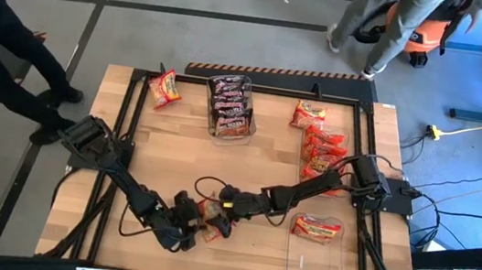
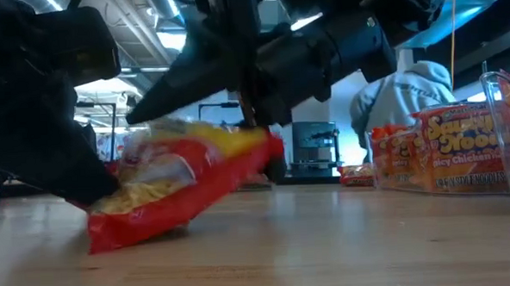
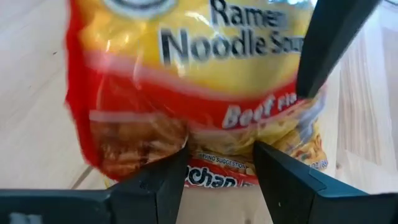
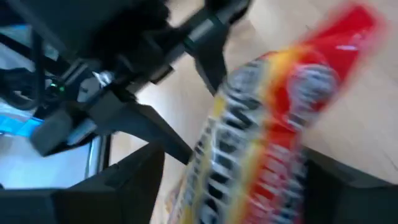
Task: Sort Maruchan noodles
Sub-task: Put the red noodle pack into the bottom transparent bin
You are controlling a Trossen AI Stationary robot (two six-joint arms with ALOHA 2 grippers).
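While both claws meet near the worktop's (image 1: 163, 172) front middle, your left claw (image 3: 217, 165) has one end of a beef packet (image 3: 193, 81) between its parted fingers; whether they pinch it, you cannot tell. Your right claw (image 1: 226, 198) reaches the same packet, grip unclear, likely a handover. Red packets (image 1: 322, 150) line the right side, dark ones fill the rear bin (image 1: 228, 129)

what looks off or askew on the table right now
One beef packet sits tilted near the table's front, one end propped up off the wood, between the left gripper and right gripper. A lone packet lies apart at the back left.
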